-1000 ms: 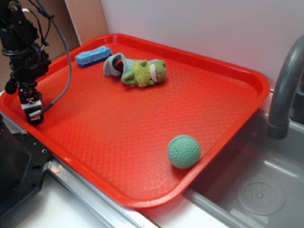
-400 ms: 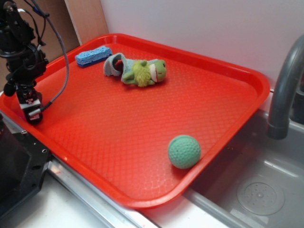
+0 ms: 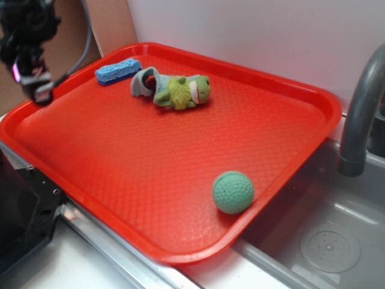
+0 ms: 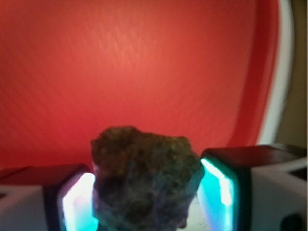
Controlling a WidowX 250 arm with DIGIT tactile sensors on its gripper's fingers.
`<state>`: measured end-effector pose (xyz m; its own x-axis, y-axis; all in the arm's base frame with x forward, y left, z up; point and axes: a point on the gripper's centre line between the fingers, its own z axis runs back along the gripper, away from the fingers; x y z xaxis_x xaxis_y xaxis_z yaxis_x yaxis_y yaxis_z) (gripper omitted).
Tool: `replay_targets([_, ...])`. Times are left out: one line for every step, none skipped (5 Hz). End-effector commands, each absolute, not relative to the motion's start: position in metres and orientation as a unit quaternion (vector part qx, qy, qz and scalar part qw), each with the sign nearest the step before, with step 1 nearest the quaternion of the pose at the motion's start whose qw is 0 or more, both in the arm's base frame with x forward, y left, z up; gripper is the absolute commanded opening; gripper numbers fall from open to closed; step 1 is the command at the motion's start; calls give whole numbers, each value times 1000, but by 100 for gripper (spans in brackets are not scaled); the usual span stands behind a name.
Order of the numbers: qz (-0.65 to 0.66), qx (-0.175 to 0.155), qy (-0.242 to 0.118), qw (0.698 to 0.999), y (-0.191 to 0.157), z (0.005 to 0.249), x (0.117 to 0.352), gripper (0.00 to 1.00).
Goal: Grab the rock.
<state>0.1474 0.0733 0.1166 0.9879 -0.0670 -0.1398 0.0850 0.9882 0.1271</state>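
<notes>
The big red tray (image 3: 289, 120) fills most of the frame. At the bottom of the wrist view, the rock (image 4: 144, 178) sits squeezed between the two fingers (image 4: 77, 202), up off the tray. Keep the squeeze firm and lift slowly, because the lumpy rock could slip.

From my seat I see a red tray (image 3: 289, 120) with a raised rim and a fine diamond texture, its near right corner hanging over a grey sink (image 3: 325, 241). On it a blue sponge (image 3: 118, 70) lies at the far left, just right of it a green plush toy (image 3: 177, 90) rests on its side, and a dimpled green ball (image 3: 233, 192) sits near the right rim, well apart from both.
</notes>
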Motion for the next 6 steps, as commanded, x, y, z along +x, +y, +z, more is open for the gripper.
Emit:
replay_targets([96, 30, -12, 995, 47, 201, 188, 0])
replay_targets([220, 32, -19, 975, 34, 190, 191, 0])
replay_targets([207, 28, -29, 977, 31, 188, 185, 0])
replay_targets([184, 8, -57, 981, 30, 190, 185, 0])
replay_targets([157, -24, -76, 984, 32, 180, 187, 0])
replay_targets([144, -37, -67, 987, 30, 174, 188, 0])
